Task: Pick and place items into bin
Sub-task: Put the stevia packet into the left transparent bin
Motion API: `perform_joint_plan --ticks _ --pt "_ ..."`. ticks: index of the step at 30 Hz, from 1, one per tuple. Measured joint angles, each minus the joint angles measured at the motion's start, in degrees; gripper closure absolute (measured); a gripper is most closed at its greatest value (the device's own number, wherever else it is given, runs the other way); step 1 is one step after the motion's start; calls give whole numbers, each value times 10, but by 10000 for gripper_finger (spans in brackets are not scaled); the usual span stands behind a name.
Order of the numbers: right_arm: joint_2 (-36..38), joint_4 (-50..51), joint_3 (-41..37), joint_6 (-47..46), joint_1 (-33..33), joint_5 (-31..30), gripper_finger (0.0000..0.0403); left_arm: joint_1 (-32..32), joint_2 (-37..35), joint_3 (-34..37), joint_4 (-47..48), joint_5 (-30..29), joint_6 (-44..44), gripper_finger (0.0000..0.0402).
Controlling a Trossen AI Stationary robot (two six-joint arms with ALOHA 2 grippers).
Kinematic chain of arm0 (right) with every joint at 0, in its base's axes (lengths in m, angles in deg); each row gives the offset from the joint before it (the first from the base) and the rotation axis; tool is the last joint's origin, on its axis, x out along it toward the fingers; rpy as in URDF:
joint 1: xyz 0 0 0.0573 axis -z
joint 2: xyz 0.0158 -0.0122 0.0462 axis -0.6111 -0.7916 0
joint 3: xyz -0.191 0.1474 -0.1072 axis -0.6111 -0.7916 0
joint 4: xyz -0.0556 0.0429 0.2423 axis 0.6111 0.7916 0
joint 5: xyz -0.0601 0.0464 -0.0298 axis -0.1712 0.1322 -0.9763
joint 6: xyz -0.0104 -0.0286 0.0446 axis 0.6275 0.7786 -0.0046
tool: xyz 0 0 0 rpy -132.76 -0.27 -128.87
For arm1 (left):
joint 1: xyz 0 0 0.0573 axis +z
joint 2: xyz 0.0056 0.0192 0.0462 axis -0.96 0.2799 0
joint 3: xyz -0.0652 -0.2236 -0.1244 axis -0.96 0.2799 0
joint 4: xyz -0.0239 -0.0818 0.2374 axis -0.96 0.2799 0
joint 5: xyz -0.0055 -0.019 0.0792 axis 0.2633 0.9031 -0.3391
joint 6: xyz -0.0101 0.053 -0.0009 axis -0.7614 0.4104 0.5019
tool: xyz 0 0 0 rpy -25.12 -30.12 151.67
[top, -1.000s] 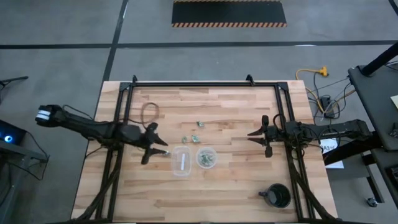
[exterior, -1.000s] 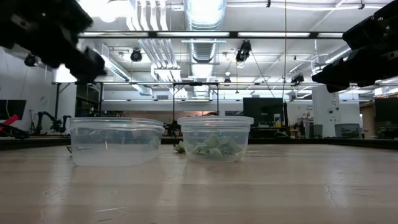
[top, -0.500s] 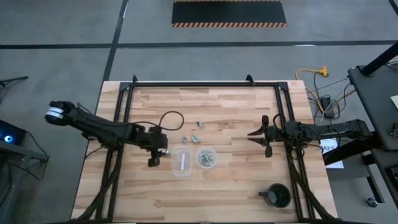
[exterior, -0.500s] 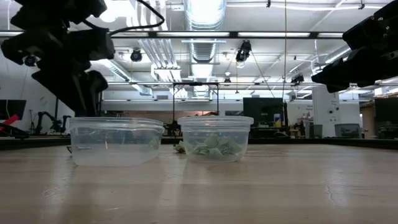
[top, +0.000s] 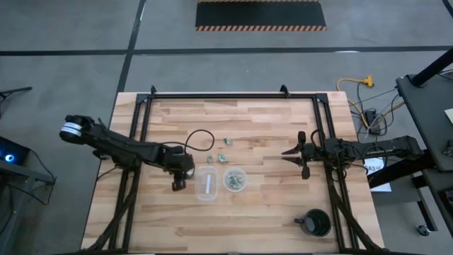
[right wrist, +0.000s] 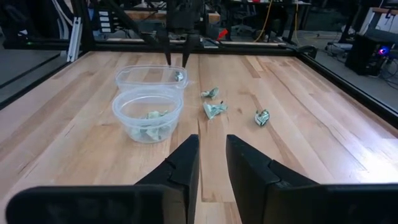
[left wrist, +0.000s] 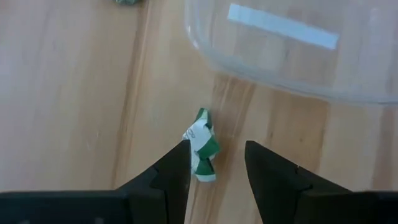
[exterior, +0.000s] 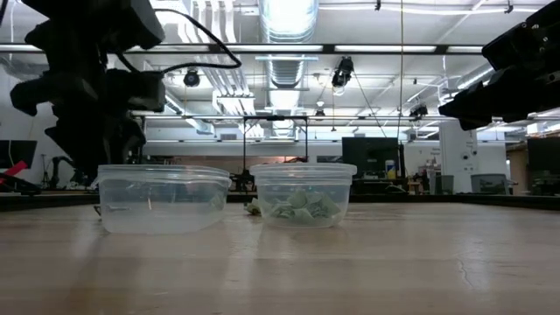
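The left gripper [left wrist: 216, 163] is lowered over the wooden counter [top: 262, 209], its fingers [left wrist: 171, 168] parted above a small crumpled green-and-white piece [left wrist: 202, 144] that lies below them, not visibly clamped. This piece lies just beside the clear rectangular plastic tub holding a white strip [top: 206, 183]. A clear round cup [top: 235, 179], next to it, holds several green pieces. Three more green pieces [right wrist: 215, 109] lie loose nearby. The right gripper [top: 294, 151] hovers well apart, its fingers [right wrist: 180, 168] slightly spread and empty.
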State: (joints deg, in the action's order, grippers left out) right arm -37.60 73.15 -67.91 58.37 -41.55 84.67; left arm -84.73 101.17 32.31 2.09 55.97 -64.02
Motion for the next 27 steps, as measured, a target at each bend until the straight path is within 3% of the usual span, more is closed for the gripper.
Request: perform_joint_plan --ticks 13,27 --pt "0 0 0 0 0 0 322 1 84 -4 -3 -3 1 267" --pt "0 0 0 -1 0 0 325 1 76 -26 -5 -65 5 267"
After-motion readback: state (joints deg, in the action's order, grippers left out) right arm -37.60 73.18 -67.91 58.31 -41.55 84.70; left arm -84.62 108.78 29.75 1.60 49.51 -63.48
